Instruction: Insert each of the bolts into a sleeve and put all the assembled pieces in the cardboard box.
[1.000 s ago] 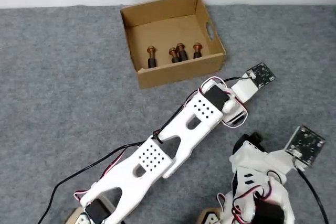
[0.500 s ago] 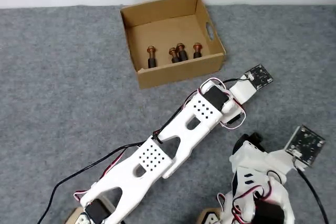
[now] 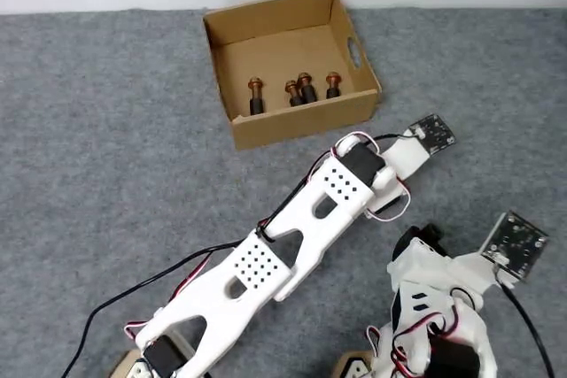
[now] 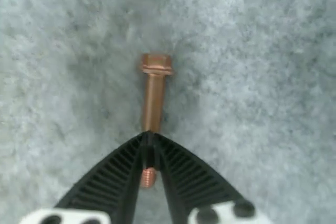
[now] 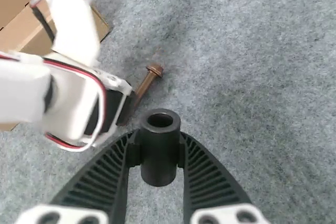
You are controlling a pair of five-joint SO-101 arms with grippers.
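While left end effector [image 4: 149,139] is shut above a bolt [image 4: 154,95], right end effector [image 5: 157,137] grips a sleeve [image 5: 159,153]

Copper bolt [image 4: 155,95] flat on carpet near cardboard box [image 3: 301,123] front corner. Black sleeve [image 5: 159,145] nearby, bore up. Four assembled pieces [image 3: 306,86] inside box.

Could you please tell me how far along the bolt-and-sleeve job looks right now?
Done: four assembled pieces sit in the cardboard box. Now: the left gripper is shut above a bolt by its threaded end, and the right gripper holds a sleeve. Left: insert that bolt, then box it.
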